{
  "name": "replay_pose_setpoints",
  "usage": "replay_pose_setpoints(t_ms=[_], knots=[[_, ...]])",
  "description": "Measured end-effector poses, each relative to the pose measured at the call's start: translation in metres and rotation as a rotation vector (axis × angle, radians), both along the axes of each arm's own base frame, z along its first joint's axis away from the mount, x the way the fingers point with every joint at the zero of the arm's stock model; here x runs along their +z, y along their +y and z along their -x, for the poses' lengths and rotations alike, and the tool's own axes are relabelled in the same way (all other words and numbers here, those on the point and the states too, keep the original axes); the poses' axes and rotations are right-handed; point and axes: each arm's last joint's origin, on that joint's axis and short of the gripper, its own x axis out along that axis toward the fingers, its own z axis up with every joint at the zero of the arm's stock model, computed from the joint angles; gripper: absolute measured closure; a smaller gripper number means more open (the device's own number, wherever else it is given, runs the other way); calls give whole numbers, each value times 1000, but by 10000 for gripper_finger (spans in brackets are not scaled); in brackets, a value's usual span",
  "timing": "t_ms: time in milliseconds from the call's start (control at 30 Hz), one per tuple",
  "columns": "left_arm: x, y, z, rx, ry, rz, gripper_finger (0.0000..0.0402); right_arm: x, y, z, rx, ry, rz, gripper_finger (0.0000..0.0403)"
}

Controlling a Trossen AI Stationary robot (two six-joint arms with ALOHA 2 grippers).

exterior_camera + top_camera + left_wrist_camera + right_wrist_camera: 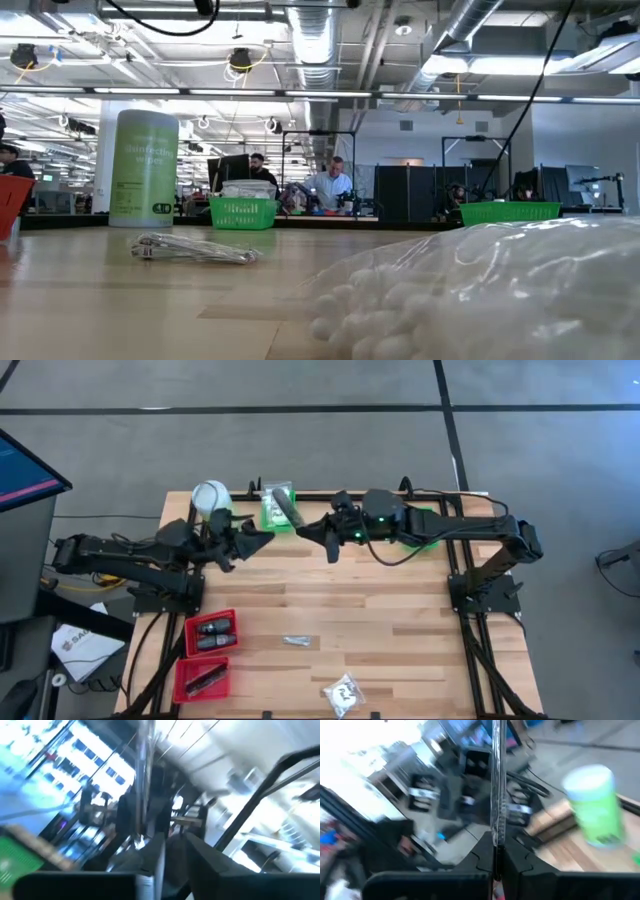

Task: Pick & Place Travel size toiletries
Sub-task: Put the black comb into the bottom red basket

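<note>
Table (400, 630) of pale wooden boards on a black frame, holding everything below.

Left arm, reaching in from the table's left edge; left gripper (262, 540) raised near the back of the table, just beside the right one. In its wrist view its fingers (156, 854) stand a little apart, a slim silvery strip (145, 780) beyond them, held by the right gripper. The left gripper holds nothing.

Right arm, reaching in from the right edge; right gripper (312, 532) raised at back centre, tip pointing toward the left gripper. Fingers closed on a slim silvery sachet (495, 785), which stands upright out of the pinched tips.

Canister (210, 495), tall, light green, white lid, at the back left corner, upright.

Green baskets, two: one (278, 510) at back centre with a clear packet inside, one (425, 525) at back right, partly under the right arm.

Red baskets, two, at the front left: nearer the middle (211, 632) with dark pieces inside, nearer the edge (200, 678) with a dark stick.

White crinkly packet (343, 693), black print, lying at the front edge, well apart from both grippers.

Silvery sachet (295, 641), lying flat on bare boards between the red baskets and the packet.

People (330, 187) in the room beyond the table.
</note>
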Motion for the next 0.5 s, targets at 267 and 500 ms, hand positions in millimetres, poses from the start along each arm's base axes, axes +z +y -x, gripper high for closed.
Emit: replay_pose_setpoints(t_ms=[267, 500], knots=[[4, 7, -2, 32, -70, -1, 247, 9, 14, -8, 38, -153, -150, 401], [-4, 6, -12, 25, -29, 8, 218, -9, 25, -19, 54, -72, -242, 401]])
